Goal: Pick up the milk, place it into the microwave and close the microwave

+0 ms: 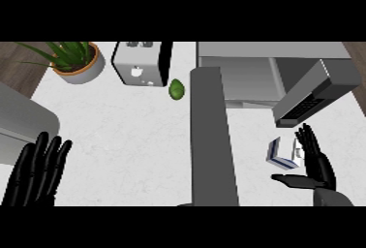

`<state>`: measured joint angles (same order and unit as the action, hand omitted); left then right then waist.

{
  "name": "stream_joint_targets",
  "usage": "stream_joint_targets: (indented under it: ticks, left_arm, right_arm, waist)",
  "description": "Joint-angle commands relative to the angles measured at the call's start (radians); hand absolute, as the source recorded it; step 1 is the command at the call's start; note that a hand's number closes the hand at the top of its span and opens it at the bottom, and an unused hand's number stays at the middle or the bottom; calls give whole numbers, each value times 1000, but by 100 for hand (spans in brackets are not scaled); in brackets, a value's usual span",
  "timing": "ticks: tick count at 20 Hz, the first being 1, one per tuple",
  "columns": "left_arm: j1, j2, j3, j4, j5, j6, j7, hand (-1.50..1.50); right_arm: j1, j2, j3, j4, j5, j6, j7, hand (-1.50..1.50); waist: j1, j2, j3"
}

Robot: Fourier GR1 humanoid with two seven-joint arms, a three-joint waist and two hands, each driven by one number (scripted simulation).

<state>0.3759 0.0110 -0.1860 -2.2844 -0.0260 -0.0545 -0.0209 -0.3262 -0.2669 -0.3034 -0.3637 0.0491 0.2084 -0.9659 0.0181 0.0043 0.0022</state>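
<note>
A small blue and white milk carton (283,152) lies on the white counter (129,135) at the right, just below the microwave's control panel. The grey microwave (243,72) stands at the back right with its cavity open. My right hand (314,164) is open right beside the carton, its fingers straight along the carton's right side and its thumb spread below it. Whether it touches the carton I cannot tell. Low at the left edge, my left hand (37,169) rests open with fingers up.
A tall grey upright panel (213,140) runs down the middle of the view. A silver toaster (141,63) and a potted plant (75,60) stand at the back left. A green avocado (176,89) lies beside the toaster. A grey rounded object (22,116) shows at the left.
</note>
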Motion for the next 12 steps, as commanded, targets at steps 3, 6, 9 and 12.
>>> stream_joint_targets:
  ticks: [3, 6, 9, 12]
  left_arm:
    - [-27, 10, 26, 15, 12, -3, -8, -150]
    - [36, 13, 2, -6, 21, -21, -29, -150]
    - [-7, 6, 17, 2, 7, 1, -7, -150]
    - [11, 14, 26, -21, 33, -9, 5, -150]
  right_arm:
    - [-21, -7, 23, 94, 36, 67, -161, 150]
    - [47, -30, 113, 20, 144, -44, -264, 150]
    - [6, 7, 66, 43, 83, 18, -262, 150]
    - [13, 18, 98, -9, 71, 160, -252, 150]
  waist:
    - [1, 2, 1]
    - [5, 1, 2]
    - [-2, 2, 1]
    - [-5, -2, 1]
